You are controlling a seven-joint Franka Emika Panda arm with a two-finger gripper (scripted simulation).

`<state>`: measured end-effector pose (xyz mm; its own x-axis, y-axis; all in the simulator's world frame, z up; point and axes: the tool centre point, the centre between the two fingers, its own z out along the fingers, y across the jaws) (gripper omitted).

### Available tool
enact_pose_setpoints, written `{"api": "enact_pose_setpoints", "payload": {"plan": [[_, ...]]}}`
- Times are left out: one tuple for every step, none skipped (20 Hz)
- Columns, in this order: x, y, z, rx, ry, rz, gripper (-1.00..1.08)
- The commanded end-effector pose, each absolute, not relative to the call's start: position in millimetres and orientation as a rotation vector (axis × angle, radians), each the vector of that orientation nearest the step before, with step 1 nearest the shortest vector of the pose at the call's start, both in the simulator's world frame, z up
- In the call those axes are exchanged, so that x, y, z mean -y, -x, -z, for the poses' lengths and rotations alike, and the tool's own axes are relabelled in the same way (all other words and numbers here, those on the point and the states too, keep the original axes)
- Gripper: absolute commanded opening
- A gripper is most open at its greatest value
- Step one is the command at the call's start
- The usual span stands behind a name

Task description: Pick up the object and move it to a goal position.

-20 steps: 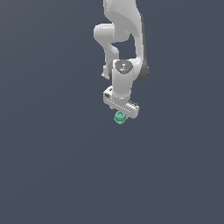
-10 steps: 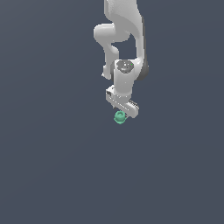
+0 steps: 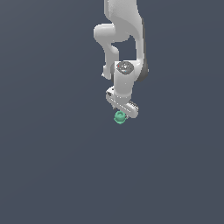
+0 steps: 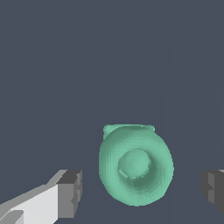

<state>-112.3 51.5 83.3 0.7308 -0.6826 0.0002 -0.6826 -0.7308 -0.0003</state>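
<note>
The object (image 4: 135,165) is a small teal-green cup-like piece seen end-on in the wrist view, a round ring with a hollow middle. It lies on the dark grey floor between my two fingers, with a gap on each side. One finger (image 4: 70,192) and the other finger (image 4: 212,189) stand wide apart, so my gripper (image 4: 141,192) is open and touches nothing. In the exterior view the white gripper (image 3: 122,109) hangs straight over the object (image 3: 119,117), which peeks out just below the hand.
The white arm (image 3: 124,48) reaches down from the top of the exterior view. Plain dark grey floor (image 3: 52,166) lies all around.
The arm has come down slightly closer over the object. The object has not moved.
</note>
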Motion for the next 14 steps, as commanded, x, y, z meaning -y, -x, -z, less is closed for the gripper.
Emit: {"api": "enact_pose_setpoints", "payload": {"plan": [[-51,113,-75,-1.154,2.922,0.000,1.00],[-51,113,-71,-1.154,2.922,0.000,1.00],[-51,113,-66,-1.156,2.922,0.000,1.00],[-51,114,-61,-1.156,2.922,0.000,1.00],[-51,114,-56,-1.157,2.921,0.000,1.00],[-51,114,-52,-1.157,2.921,0.000,1.00],[-51,114,-49,-1.158,2.921,0.000,1.00],[-51,114,-46,-1.158,2.921,0.000,1.00],[-51,114,-44,-1.158,2.921,0.000,1.00],[-52,114,-42,-1.158,2.921,0.000,1.00],[-51,113,-40,-1.159,2.920,0.000,1.00],[-51,113,-40,-1.159,2.920,0.000,1.00],[-51,113,-39,-1.159,2.920,0.000,1.00],[-51,113,-39,-1.159,2.920,0.000,-1.00]]}}
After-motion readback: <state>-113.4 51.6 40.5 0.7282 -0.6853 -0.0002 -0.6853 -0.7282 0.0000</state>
